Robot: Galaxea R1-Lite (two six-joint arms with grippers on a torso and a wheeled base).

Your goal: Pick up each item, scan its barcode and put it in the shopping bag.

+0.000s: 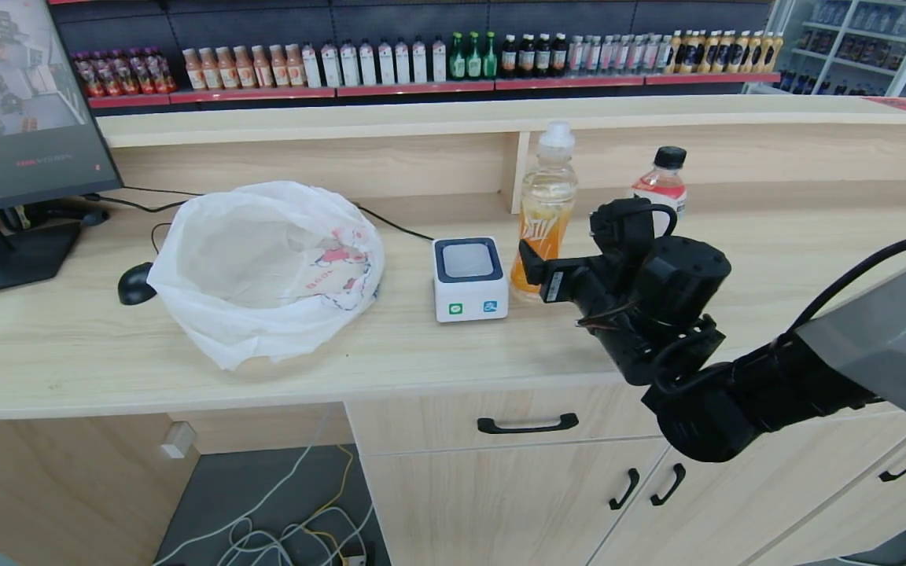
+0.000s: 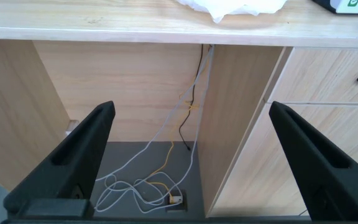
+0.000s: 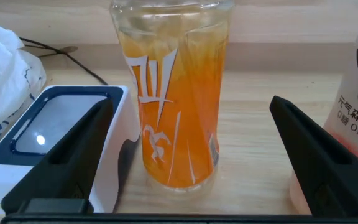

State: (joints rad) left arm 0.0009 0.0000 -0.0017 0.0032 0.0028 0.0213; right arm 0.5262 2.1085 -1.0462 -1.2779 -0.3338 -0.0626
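Since the pale wooden counter (image 1: 68,346) is the biggest thing before us, we begin there: it runs the width of the head view, with drawers (image 1: 528,424) below it and a raised ledge along its back. Behind it, a long shelf of bottles (image 1: 437,59) lines the wall. A dark monitor (image 1: 20,102) stands at the counter's left end.

The white shopping bag (image 1: 264,267) sits left of centre on the counter, its mouth open and upward. Our right arm hangs over the counter's right part, and the right gripper (image 3: 190,109) is released. Its fingers (image 3: 73,155) are spread wide, and the orange drink bottle (image 1: 545,212) stands upright between them, touched by neither. A bottle with a red label (image 1: 661,185) stands upright farther right and back, apart from the orange one.

The white scanner (image 1: 469,279) sits between the bag and the orange bottle, just beside the bottle. A black mouse (image 1: 135,284) lies at the bag's left edge.

The left gripper (image 2: 191,109) is just above counter height, also spread wide and holding nothing. It faces the open recess under the counter, where loose cables (image 2: 148,180) lie on the floor.
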